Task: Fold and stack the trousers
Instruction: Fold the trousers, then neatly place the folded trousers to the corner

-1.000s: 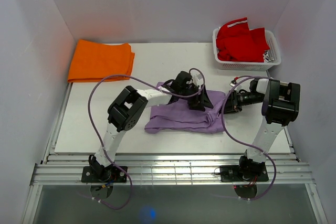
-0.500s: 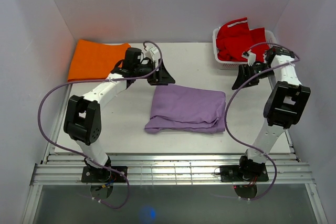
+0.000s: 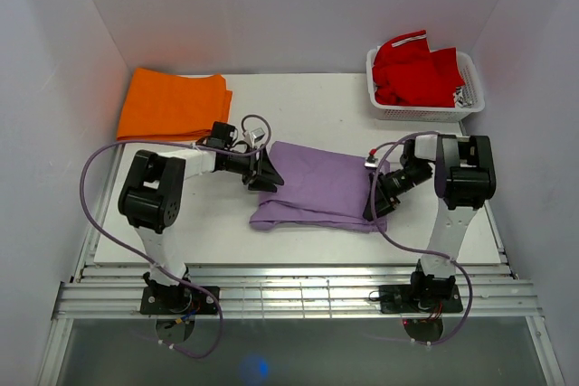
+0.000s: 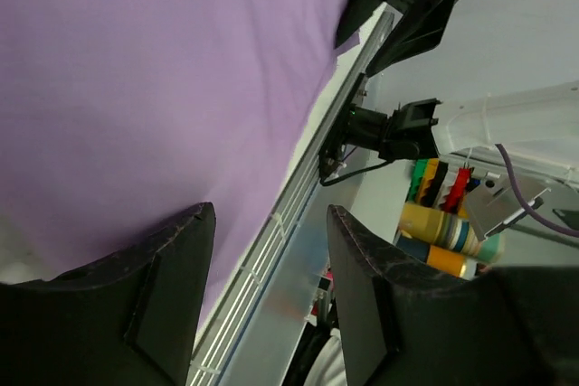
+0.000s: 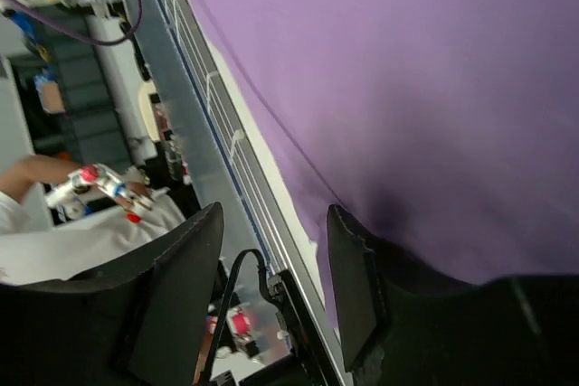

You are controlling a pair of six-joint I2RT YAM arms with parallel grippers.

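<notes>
On the table (image 3: pixel 298 101) the folded trousers (image 3: pixel 321 183) lie centrally, long axis running left to right, with my left gripper (image 3: pixel 262 172) at their left end and my right gripper (image 3: pixel 375 196) at their right end, both equally near, jaws parted and empty.

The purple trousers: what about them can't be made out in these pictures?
- Top view: the trousers are folded, so legs and waistband hide under their own layers.
- Top view: the left gripper and right gripper cover the cloth's two ends; touching or not, unclear.
- Wrist views: cloth fills about half the frame, cut off by the edges.
</notes>
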